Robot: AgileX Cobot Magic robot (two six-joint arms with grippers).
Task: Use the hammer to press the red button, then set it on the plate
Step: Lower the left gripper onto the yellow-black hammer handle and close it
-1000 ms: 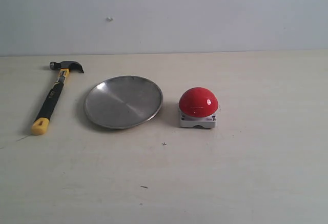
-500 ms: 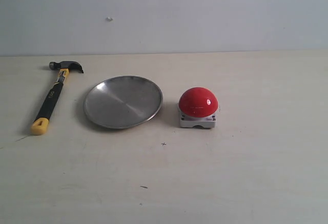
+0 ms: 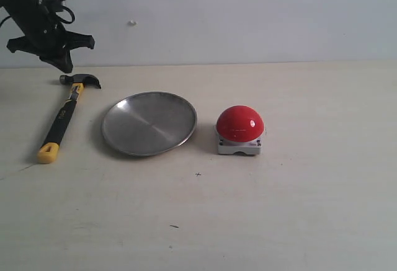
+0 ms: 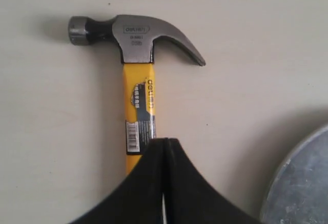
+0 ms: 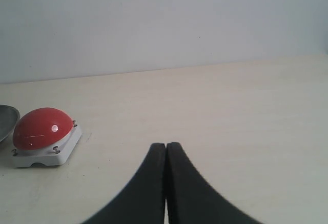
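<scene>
The hammer [image 3: 62,119] lies flat at the table's left, dark head to the back and yellow butt toward the front. My left gripper [image 3: 64,67] hangs just above its head, shut with nothing in it. In the left wrist view the closed fingertips [image 4: 164,140] sit over the yellow neck of the hammer [image 4: 138,96], apart from it. The silver plate [image 3: 149,123] rests at centre-left, and its rim [image 4: 302,183] shows in the left wrist view. The red button [image 3: 240,124] stands right of the plate. My right gripper [image 5: 165,144] is shut and empty, away from the button [image 5: 37,127].
A plain pale wall [image 3: 248,17] runs behind the light wooden table [image 3: 279,209]. The plate's edge [image 5: 6,119] shows beside the button in the right wrist view. The right arm is outside the exterior view.
The left arm has come into the exterior view from the upper left and now hangs over the hammer's head. Hammer, plate and button have not moved.
</scene>
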